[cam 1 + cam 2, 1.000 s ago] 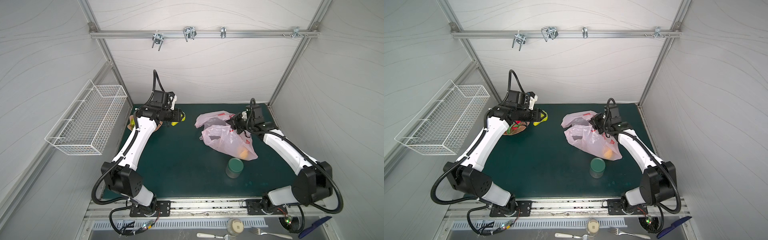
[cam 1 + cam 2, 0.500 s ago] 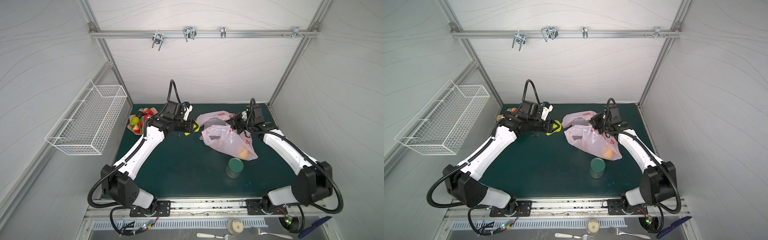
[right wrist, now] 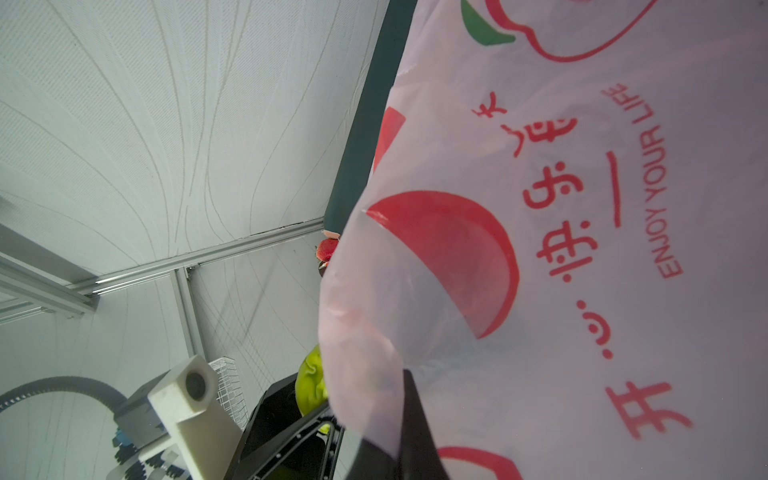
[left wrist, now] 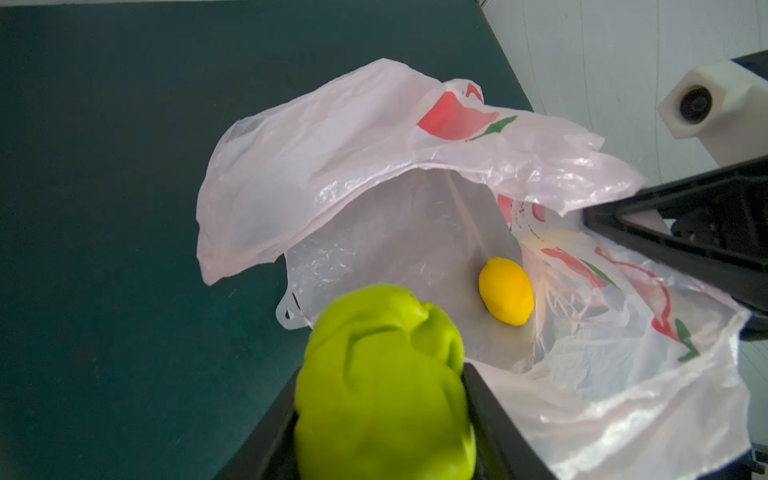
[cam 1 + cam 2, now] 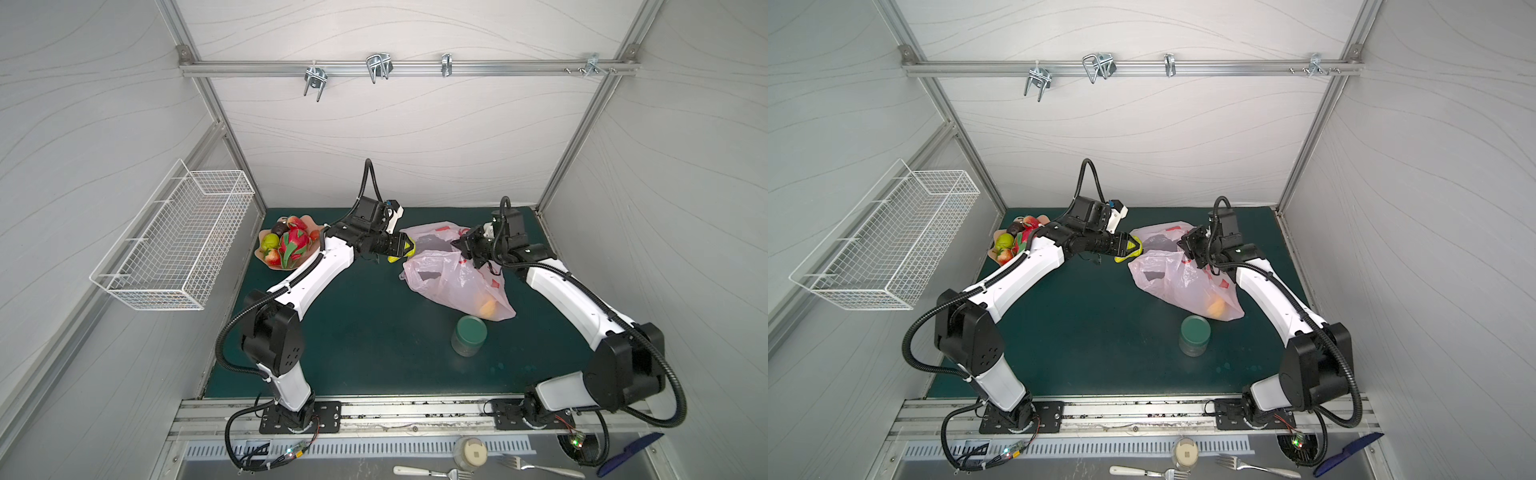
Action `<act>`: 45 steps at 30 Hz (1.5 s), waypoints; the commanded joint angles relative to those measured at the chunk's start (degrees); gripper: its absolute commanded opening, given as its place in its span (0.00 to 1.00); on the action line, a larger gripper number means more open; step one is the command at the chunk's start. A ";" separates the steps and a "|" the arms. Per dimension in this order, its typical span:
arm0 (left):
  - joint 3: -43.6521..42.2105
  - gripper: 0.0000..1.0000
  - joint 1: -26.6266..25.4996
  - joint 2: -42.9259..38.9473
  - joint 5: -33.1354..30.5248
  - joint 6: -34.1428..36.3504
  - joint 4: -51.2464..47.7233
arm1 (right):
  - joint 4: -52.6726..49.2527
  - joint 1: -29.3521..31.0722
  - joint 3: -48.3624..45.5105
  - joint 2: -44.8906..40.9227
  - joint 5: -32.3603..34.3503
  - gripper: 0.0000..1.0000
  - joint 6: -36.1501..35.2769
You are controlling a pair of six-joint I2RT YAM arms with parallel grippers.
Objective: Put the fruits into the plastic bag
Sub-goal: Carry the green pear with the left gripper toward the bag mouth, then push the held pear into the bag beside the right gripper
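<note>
While the right gripper (image 5: 464,248) is pinched tight on the upper rim of the plastic bag (image 5: 451,276), lifting its mouth open toward the left arm, the left gripper (image 5: 406,249) clasps a lumpy green fruit (image 4: 382,374) between half-spread jaws, just at the bag's lip. The opening lies straight ahead of this claw, with a lemon (image 4: 506,291) lying deep inside. The other fruits (image 5: 291,245) sit in the dish (image 5: 266,261), well behind. Judged from this, the left arm need only push forward and release
</note>
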 commanded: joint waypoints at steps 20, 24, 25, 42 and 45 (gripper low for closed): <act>-7.30 0.35 -8.19 -0.11 3.25 -0.53 9.16 | -0.73 0.64 0.70 -1.69 0.80 0.00 0.54; -10.06 0.35 -9.22 -0.66 3.25 -0.80 10.07 | -0.97 0.76 0.48 -1.88 1.12 0.00 0.62; -10.39 0.35 -9.52 -0.50 3.27 -0.73 10.13 | -1.06 0.78 0.42 -1.93 1.10 0.00 0.72; -6.55 0.33 -13.01 6.09 3.78 3.41 6.32 | -1.91 1.88 0.60 -2.91 2.46 0.00 1.07; -5.29 0.33 -13.53 7.60 4.05 3.58 5.88 | -2.05 2.06 0.52 -3.13 2.65 0.00 1.22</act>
